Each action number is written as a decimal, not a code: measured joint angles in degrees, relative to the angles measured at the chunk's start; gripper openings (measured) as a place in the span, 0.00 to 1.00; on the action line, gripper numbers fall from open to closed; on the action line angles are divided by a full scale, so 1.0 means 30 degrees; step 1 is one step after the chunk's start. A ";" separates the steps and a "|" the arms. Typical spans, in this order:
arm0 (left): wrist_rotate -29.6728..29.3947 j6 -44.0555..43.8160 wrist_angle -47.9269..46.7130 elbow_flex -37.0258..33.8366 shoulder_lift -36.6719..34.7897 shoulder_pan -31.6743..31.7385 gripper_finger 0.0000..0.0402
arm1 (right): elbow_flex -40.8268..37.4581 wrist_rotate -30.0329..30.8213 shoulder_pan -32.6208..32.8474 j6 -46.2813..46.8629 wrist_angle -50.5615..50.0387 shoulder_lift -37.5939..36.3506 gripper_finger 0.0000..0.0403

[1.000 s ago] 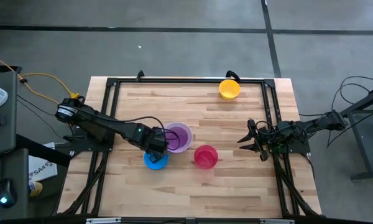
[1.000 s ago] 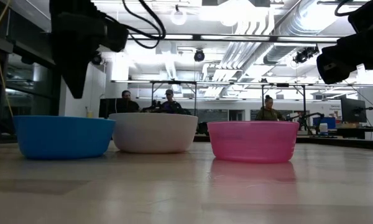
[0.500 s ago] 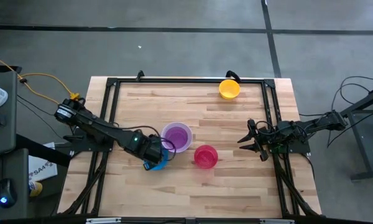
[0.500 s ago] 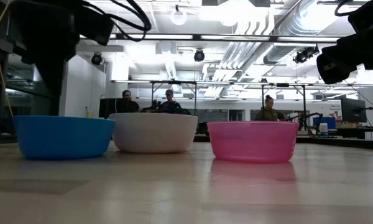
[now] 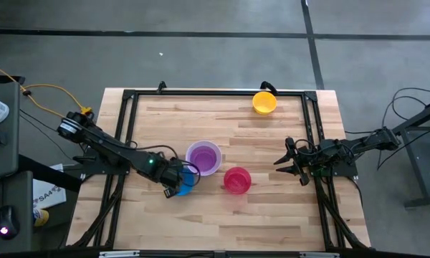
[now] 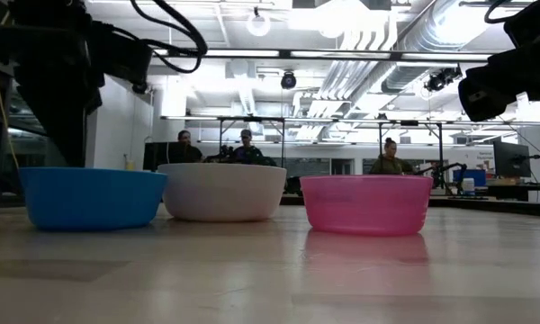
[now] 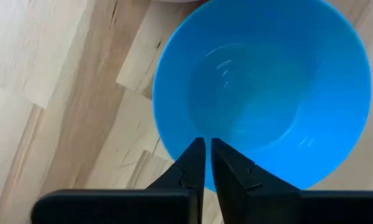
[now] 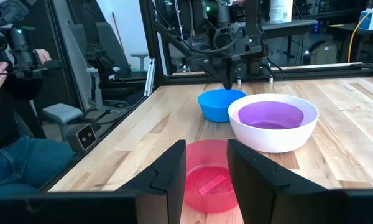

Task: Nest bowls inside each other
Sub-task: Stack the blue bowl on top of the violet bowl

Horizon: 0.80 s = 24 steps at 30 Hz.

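Note:
The blue bowl (image 5: 187,183) (image 7: 261,87) rests on its base on the wooden table, near the middle. My left gripper (image 5: 175,185) (image 7: 206,143) points down over the bowl's far-left rim, with only a slit between its fingers. I see no touch. A purple bowl (image 5: 203,156) sits inside the white bowl (image 8: 275,138) just beyond the blue one. The red bowl (image 5: 236,179) stands to their right, and a yellow-orange bowl (image 5: 264,102) stands at the far edge. My right gripper (image 5: 287,162) (image 8: 205,152) waits open at the table's right, pointing level toward the red bowl.
A black metal frame (image 5: 215,93) runs round the table top. A seated person (image 8: 12,93) is beside the table, and other people (image 6: 243,144) sit far off in the room. Bare wood (image 5: 229,222) lies toward the near edge.
My left gripper has moved from beside the purple and white bowls toward the table's near-left, coming over the blue bowl's rim, and has sunk a little. None of the bowls has moved.

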 joint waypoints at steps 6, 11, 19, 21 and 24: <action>-0.0019 -0.0414 0.0573 0.0000 -0.0027 0.0004 0.20 | 0.0000 0.0002 0.0000 0.0000 0.0022 0.0002 0.27; -0.0029 -0.1940 0.0972 0.0000 -0.0027 0.0022 0.27 | 0.0000 0.0002 0.0000 0.0000 0.0036 0.0002 0.27; -0.0619 -0.2831 0.0125 0.0962 -0.0027 0.0360 0.26 | 0.0000 0.0002 0.0000 0.0000 0.0051 0.0001 0.27; -0.0654 -0.2934 -0.0876 0.1268 -0.0027 0.0614 0.25 | 0.0000 0.0002 0.0000 0.0000 0.0058 0.0002 0.27; -0.0255 -0.2796 -0.1688 0.1352 -0.0027 0.1132 0.23 | 0.0000 0.0006 0.0000 0.0000 0.0066 0.0002 0.27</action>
